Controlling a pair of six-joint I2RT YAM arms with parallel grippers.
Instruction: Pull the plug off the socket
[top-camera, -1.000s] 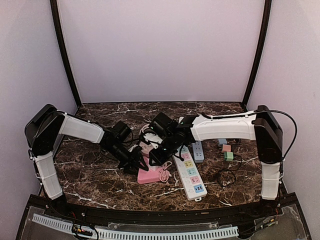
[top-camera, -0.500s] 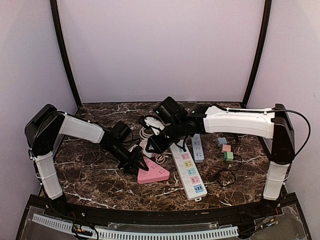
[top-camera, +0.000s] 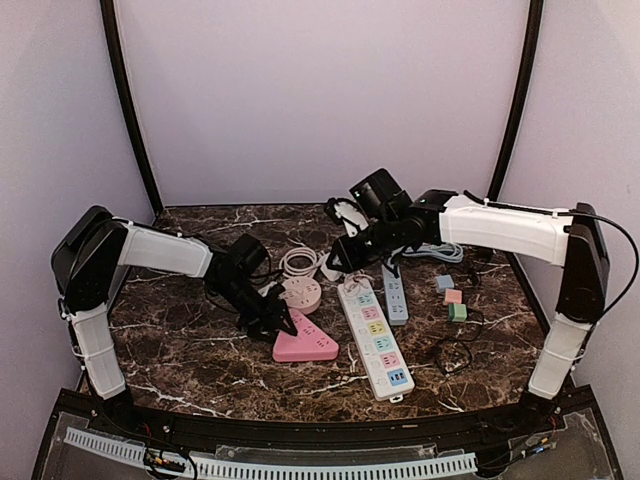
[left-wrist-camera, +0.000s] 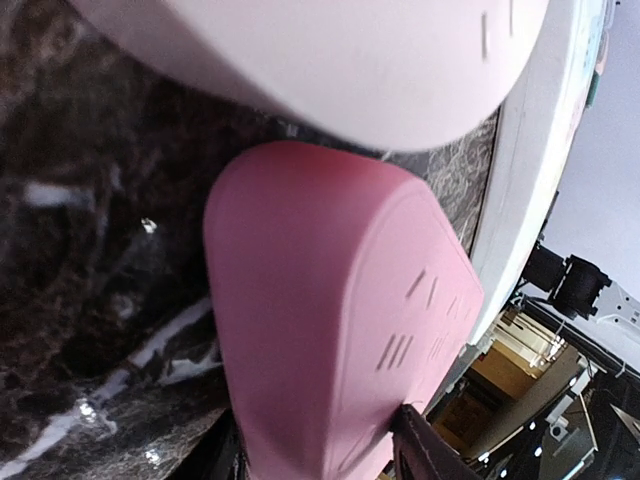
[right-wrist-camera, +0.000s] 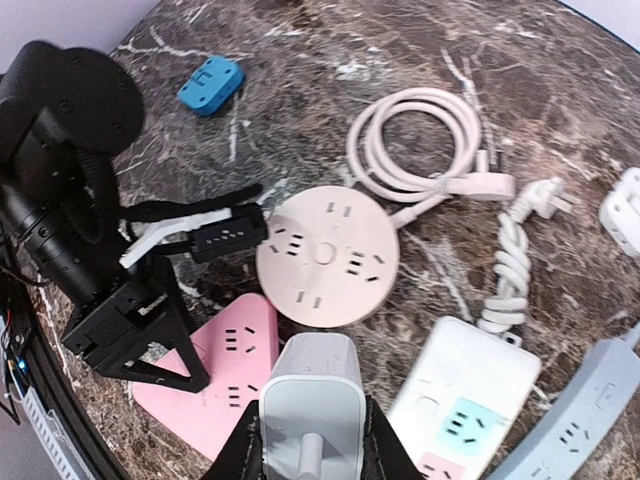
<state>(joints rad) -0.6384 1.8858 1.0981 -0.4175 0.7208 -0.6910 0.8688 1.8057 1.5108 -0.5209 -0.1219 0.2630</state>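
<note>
Right gripper (top-camera: 338, 260) has swung up and back, pinching the white plug (right-wrist-camera: 310, 405), which now hangs in the air well clear of the pink socket (top-camera: 305, 346). Left gripper (top-camera: 279, 322) clamps the socket's corner against the surface (top-camera: 180, 350). Risk: the smooth plug may slip from the narrow pinch and drop onto the round socket (right-wrist-camera: 327, 255).

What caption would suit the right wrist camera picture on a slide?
Right gripper holds a white plug in the air; pink triangular socket and round socket lie on the table below.
</note>
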